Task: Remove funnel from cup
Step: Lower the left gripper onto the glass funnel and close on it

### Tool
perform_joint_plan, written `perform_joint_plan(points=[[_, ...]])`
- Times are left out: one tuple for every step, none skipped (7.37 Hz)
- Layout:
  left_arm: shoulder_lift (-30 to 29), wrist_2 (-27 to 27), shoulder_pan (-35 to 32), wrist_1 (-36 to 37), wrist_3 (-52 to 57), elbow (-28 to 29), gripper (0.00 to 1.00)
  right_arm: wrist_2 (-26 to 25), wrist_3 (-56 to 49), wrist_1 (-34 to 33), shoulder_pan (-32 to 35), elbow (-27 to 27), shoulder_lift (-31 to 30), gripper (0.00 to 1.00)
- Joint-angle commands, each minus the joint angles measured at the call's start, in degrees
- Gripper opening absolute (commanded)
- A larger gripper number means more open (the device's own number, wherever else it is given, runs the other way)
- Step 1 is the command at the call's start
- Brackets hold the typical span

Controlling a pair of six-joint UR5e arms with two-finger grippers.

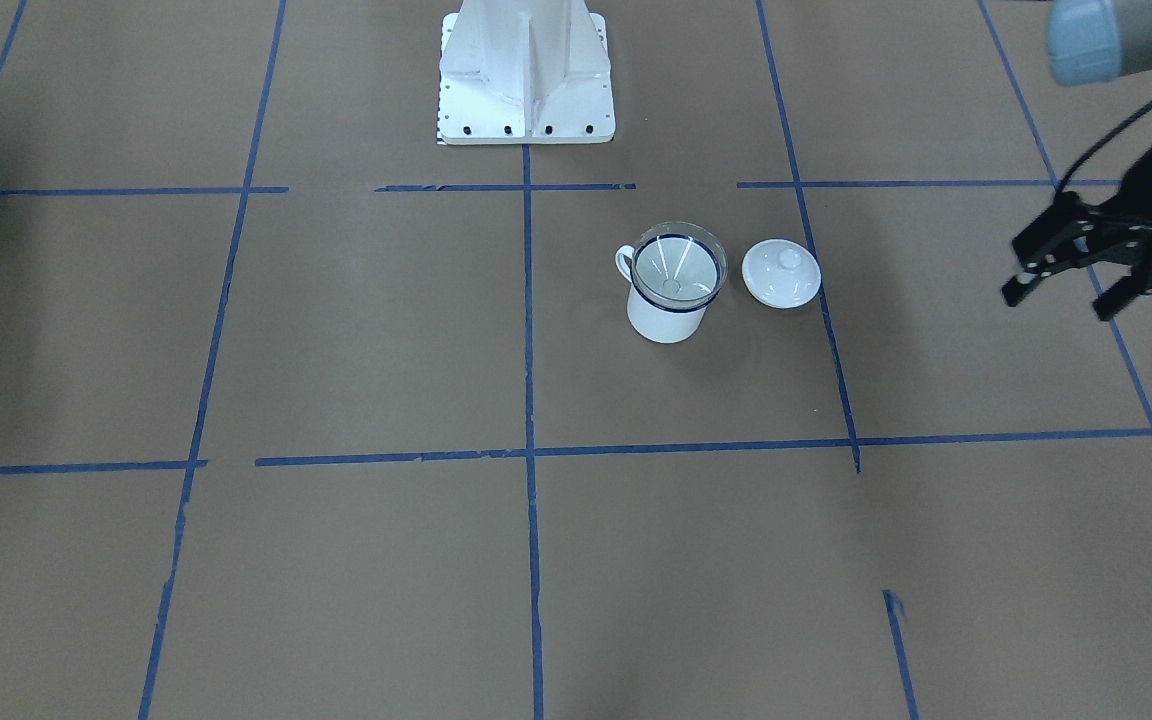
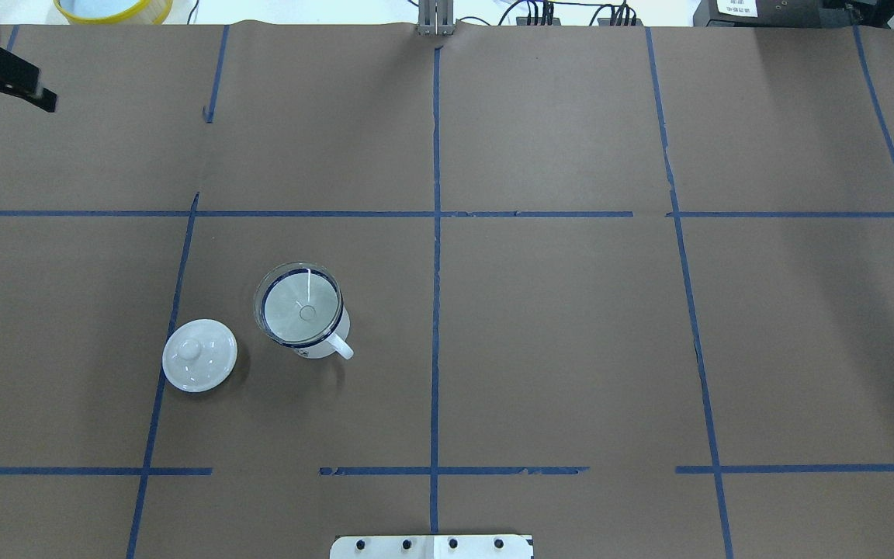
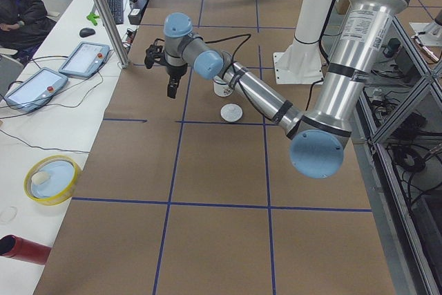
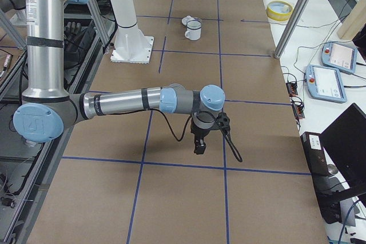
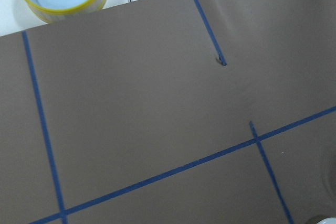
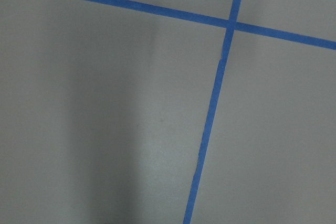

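Observation:
The white enamel cup (image 1: pixel 664 318) with a dark blue rim stands upright on the brown paper, left of the table's middle in the overhead view (image 2: pixel 326 345). The clear funnel (image 1: pixel 678 266) sits in its mouth, with its rim resting on the cup's rim; it also shows in the overhead view (image 2: pixel 301 310). My left gripper (image 1: pixel 1058 300) is open and empty, well off to the side of the cup, above the table's far left corner (image 2: pixel 5 85). My right gripper (image 4: pixel 200 141) shows only in the right side view, far from the cup (image 4: pixel 194 29); I cannot tell whether it is open or shut.
A white domed lid with a knob (image 2: pixel 199 355) lies on the table beside the cup, on the side toward my left gripper. A yellow-rimmed bowl (image 2: pixel 113 8) sits beyond the far table edge. A white post (image 1: pixel 526 90) stands behind the cup.

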Motion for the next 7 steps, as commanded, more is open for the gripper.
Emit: perform_joint_plan(points=[[-6.7,8.8,14.5,0.2,-22.2,-0.6,1.00,0.0,0.1,0.0,0.0,0.0,0.1,1.00],[-8.9,12.1,19.6,2.1,-28.1,-0.6,1.00,0.0,0.0,0.0,0.0,-0.1,0.1,1.00],[-11.5,14.6,24.0,5.5,-31.4,-0.5,1.00,0.0,0.0,0.0,0.0,0.0,0.1,1.00],[-13.5,15.2,27.5,6.4,-34.4,0.2,1.00,0.0,0.0,0.0,0.0,0.0,0.0,1.00],[-14.0,15.5,30.5,6.4,-37.0,0.5,1.00,0.0,0.0,0.0,0.0,0.0,0.0,1.00],[-15.6,18.6,32.8,6.4,-38.7,3.0,1.00,0.0,0.0,0.0,0.0,0.0,0.0,1.00],[-17.0,20.6,35.0,6.3,-39.3,6.8,1.00,0.0,0.0,0.0,0.0,0.0,0.0,1.00]])
